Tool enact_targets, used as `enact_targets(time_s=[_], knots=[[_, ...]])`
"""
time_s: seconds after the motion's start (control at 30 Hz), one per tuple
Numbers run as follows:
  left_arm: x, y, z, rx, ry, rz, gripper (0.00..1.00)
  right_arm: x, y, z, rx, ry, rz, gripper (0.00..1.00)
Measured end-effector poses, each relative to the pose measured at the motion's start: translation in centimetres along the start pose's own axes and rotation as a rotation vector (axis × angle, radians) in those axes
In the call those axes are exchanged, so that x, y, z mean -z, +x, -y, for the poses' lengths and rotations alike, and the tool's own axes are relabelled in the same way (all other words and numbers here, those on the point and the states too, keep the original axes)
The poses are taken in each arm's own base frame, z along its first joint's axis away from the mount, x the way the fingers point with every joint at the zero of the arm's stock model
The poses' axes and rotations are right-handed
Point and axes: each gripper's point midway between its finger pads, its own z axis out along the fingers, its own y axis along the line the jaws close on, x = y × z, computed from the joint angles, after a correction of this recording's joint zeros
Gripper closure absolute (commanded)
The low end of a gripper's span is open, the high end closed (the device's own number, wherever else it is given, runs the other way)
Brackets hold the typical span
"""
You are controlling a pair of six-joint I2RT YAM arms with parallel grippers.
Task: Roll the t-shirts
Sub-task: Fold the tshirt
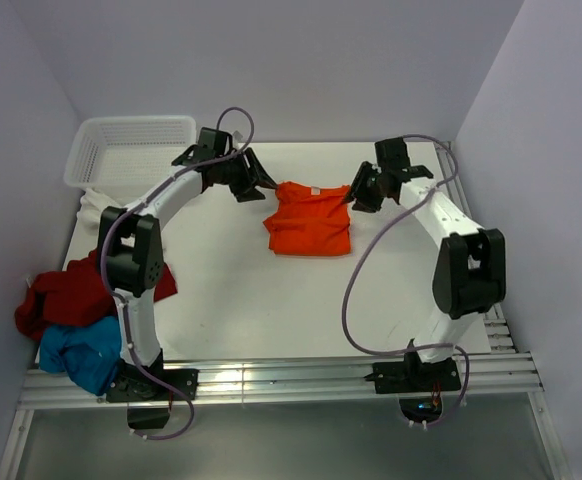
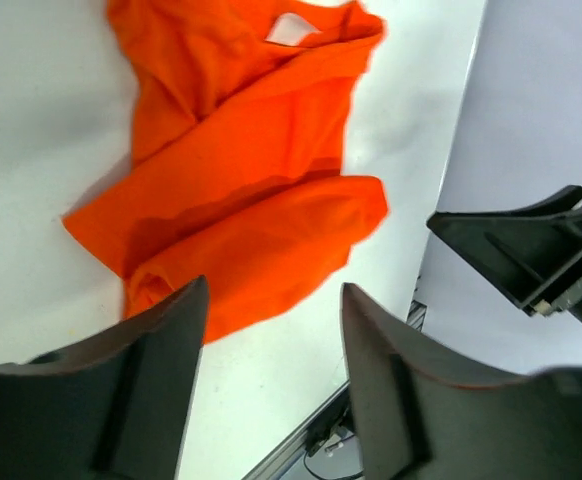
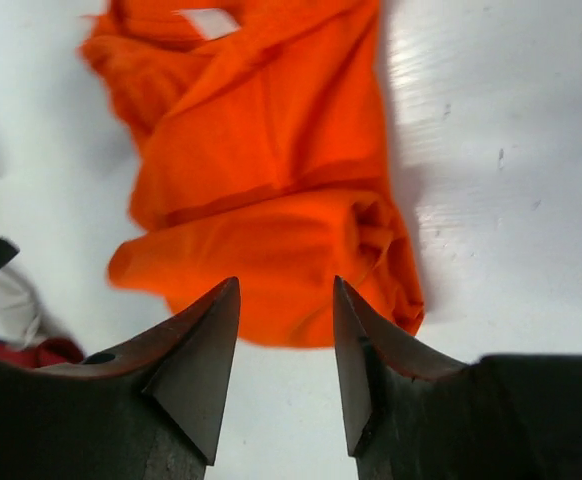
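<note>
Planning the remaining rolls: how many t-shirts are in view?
4. An orange t-shirt lies in the middle; a dark red t-shirt and a blue t-shirt are heaped at the left edge; a white t-shirt peeks out beside the basket. The heap may hide more.

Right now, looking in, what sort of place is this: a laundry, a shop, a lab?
Probably a robotics lab bench, not a laundry: two arms bolted to a metal rail at a white table, plain walls boxing it in, and a few shirts and a basket laid out as props.
</note>
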Motion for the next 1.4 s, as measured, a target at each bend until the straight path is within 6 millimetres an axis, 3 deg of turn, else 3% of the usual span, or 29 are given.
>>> enact_targets(time_s=[0.03, 0.1, 0.13, 0.17, 0.27, 0.37, 0.53, 0.63, 0.87, 1.1, 1.4], knots=[[0.5, 0.0, 0.4, -0.009, 0.009, 0.008, 0.43, 1.0, 0.0, -0.6, 0.003, -0.032, 0.015, 0.71], [1.8, 0.3, 1.4, -0.024, 0.026, 0.021, 0.47, 2.8, 0.3, -1.7, 0.008, -0.098, 0.033, 0.83], [2.4, 0.7, 1.8, -0.032, 0.033, 0.024, 0.49, 3.6, 0.6, -2.2, 0.008, -0.133, 0.036, 0.95], [2.7, 1.0, 2.1, -0.038, 0.040, 0.026, 0.52, 4.0, 0.9, -2.5, 0.010, -0.163, 0.034, 0.98], [3.3, 3.0, 2.8, -0.060, 0.069, 0.013, 0.66, 4.1, 2.8, -3.3, 0.003, -0.258, -0.016, 1.00], [2.3, 5.9, 3.2, -0.075, 0.100, -0.032, 0.71, 2.9, 5.2, -3.0, -0.018, -0.314, -0.094, 1.00], [0.2, 10.8, 3.4, -0.071, 0.135, -0.129, 0.75, 0.9, 7.7, -2.8, -0.060, -0.376, -0.205, 1.00], [-0.7, 11.8, 4.4, -0.082, 0.173, -0.150, 0.75, 0.2, 7.9, -3.3, -0.063, -0.419, -0.226, 1.00], [-3.1, 10.7, 3.4, -0.074, 0.164, -0.155, 0.77, -2.0, 8.1, -3.4, -0.071, -0.454, -0.257, 1.00], [-5.7, 9.5, 0.6, -0.043, 0.123, -0.164, 0.78, -5.7, 7.0, -3.6, -0.095, -0.444, -0.288, 1.00], [-8.3, 2.5, -4.5, -0.011, 0.081, -0.084, 0.80, -10.0, 4.3, -4.6, -0.108, -0.464, -0.265, 1.00]])
